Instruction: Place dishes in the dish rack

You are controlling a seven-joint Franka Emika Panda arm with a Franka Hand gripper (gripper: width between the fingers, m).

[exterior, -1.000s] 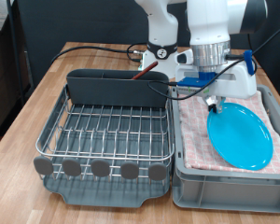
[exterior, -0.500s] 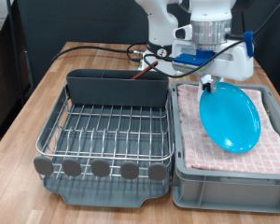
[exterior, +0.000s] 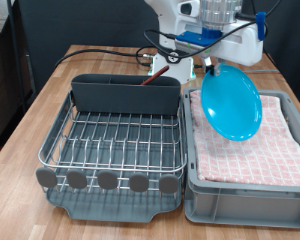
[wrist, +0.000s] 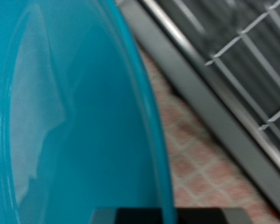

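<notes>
My gripper (exterior: 211, 68) is shut on the top rim of the light-blue plate (exterior: 231, 105) and holds it lifted and tilted almost on edge above the pink checked cloth (exterior: 275, 150). In the wrist view the plate (wrist: 65, 121) fills most of the frame. The dish rack (exterior: 115, 145) stands at the exterior view's left, its wire grid (wrist: 243, 56) bare. A brown wooden spoon handle (exterior: 150, 78) sticks out of the rack's grey utensil compartment (exterior: 125, 95). The white cup is hidden or out of view.
The light grey bin (exterior: 245, 195) with the cloth stands against the rack's right side. Black cables (exterior: 90, 52) run over the wooden table behind the rack. The robot's base (exterior: 175, 45) is at the back.
The gripper has risen with the plate and shifted towards the exterior view's left. The plate went from being held tilted to hanging higher above the cloth.
</notes>
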